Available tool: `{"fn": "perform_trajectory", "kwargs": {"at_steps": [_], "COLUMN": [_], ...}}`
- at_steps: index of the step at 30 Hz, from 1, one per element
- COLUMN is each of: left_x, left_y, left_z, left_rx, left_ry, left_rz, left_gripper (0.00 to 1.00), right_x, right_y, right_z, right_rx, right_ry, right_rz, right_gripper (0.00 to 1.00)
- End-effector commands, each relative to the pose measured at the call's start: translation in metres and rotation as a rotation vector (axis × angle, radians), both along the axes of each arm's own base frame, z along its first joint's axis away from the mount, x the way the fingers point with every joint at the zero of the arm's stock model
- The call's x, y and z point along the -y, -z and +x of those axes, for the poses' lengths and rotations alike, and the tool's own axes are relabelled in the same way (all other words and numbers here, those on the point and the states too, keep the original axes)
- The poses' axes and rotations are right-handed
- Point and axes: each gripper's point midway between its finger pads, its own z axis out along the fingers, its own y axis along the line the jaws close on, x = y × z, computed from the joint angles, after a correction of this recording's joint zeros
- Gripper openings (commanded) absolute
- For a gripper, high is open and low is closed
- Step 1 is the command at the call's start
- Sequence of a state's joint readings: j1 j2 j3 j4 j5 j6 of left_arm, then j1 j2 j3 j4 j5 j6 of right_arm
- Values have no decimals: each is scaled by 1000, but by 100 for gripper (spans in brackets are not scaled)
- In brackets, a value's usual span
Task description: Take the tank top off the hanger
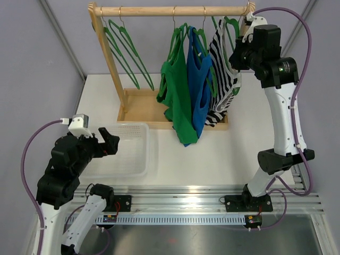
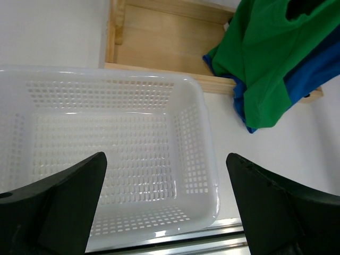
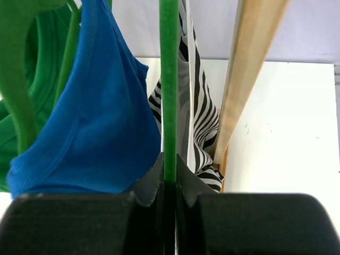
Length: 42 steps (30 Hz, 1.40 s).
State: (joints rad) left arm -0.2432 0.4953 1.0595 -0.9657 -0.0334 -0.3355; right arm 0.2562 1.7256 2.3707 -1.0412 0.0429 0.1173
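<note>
- Right now my right claw is pinched shut on the green hanger that carries the striped tank top, at the right end of the wooden rack.
- As I judge it, I should hold the hanger steady and ease a strap off its shoulder, not tug the cloth.
- Room is tight here: the rack's end post stands just right of the hanger, and the blue top hangs just left.
- My left claw hangs wide open over the white basket, in front of the rack.

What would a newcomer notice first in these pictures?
A green top, a blue top and a striped top hang on the wooden rack at the back. The right tool is shut on a green hanger beside the striped top; the left tool is open above a white basket at near left.
</note>
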Motion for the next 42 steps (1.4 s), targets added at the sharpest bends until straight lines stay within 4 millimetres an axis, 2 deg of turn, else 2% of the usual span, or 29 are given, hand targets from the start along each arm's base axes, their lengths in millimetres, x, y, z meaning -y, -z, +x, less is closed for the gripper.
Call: {"fn": "perform_trajectory", "kwargs": {"at_steps": [1, 5, 6, 8, 10, 11, 13, 14, 15, 16, 17, 18, 19, 20, 21, 22, 23, 24, 25, 27, 29, 30, 31, 32, 33, 34, 35, 40, 42], "left_x": [30, 46, 50, 61, 74, 78, 89, 92, 94, 100, 105, 108, 116, 122, 125, 128, 134, 138, 143, 156, 170, 188, 204, 208, 225, 234, 241, 301, 317], "left_y": [-19, -26, -28, -40, -51, -65, -78, -88, -106, -112, -127, -142, -149, -170, -179, -192, -205, -213, -231, -239, -259, -251, -251, -258, -246, -243, -244, -216, -209], "left_z": [2, 3, 3, 1, -4, -5, -7, -7, -9, -8, -8, -11, -13, -16, -16, -19, -11, -10, -13, 1, -2, 15, 15, 15, 26, 28, 30, 20, 19], "left_rx": [87, 122, 131, 177, 213, 257, 268, 294, 330, 329, 365, 400, 410, 482, 509, 538, 544, 552, 582, 584, 628, 584, 564, 574, 535, 527, 553, 545, 540], "left_ry": [145, 229, 255, 326, 421, 459, 536, 554, 570, 604, 629, 654, 715, 759, 786, 808, 828, 850, 868, 881, 863, 855, 816, 799, 781, 723, 710, 734, 746], "left_rz": [-96, -133, -139, -154, -166, -159, -167, -172, -180, -196, -221, -238, -260, -287, -305, -326, -375, -391, -406, -388, -327, -292, -273, -216, -181, -160, -136, -61, -51], "left_gripper": [99, 99, 99, 99, 99, 99, 99, 99, 99, 99, 99, 99, 99, 99, 99, 99, 99, 99, 99, 99, 99, 99, 99, 99, 99, 99, 99, 99, 99], "right_x": [7, 13, 16, 16, 20, 20, 24, 24, 28, 25, 23, 26, 27, 25, 28, 27, 23, 25, 25, 26, 25, 29, 28, 29, 30, 27, 26, 24, 21], "right_y": [-75, -81, -87, -83, -87, -79, -78, -67, -68, -64, -52, -55, -54, -45, -49, -45, -44, -49, -45, -42, -27, -25, -11, -4, 1, 12, 16, 38, 42], "right_z": [-34, -56, -67, -77, -97, -104, -124, -133, -147, -157, -167, -186, -195, -206, -225, -234, -244, -262, -268, -292, -301, -316, -316, -322, -332, -333, -336, -348, -350], "right_rx": [212, 212, 226, 215, 223, 191, 181, 136, 137, 118, 74, 88, 85, 53, 76, 67, 69, 101, 95, 100, 74, 95, 58, 44, 53, 24, 18, -22, -42], "right_ry": [3, 6, 4, -5, -8, -16, -25, -35, -35, -60, -81, -89, -99, -119, -135, -152, -188, -200, -204, -225, -239, -240, -240, -242, -246, -263, -272, -283, -290], "right_rz": [59, 66, 72, 74, 85, 81, 83, 78, 81, 89, 89, 103, 108, 110, 119, 123, 135, 158, 167, 187, 192, 202, 202, 204, 212, 215, 220, 248, 263], "right_gripper": [0, 0, 0, 0, 0, 0, 0, 0, 0, 0, 0, 0, 0, 0, 0, 0, 0, 0, 0, 0, 0, 0, 0, 0, 0, 0, 0, 0, 0]}}
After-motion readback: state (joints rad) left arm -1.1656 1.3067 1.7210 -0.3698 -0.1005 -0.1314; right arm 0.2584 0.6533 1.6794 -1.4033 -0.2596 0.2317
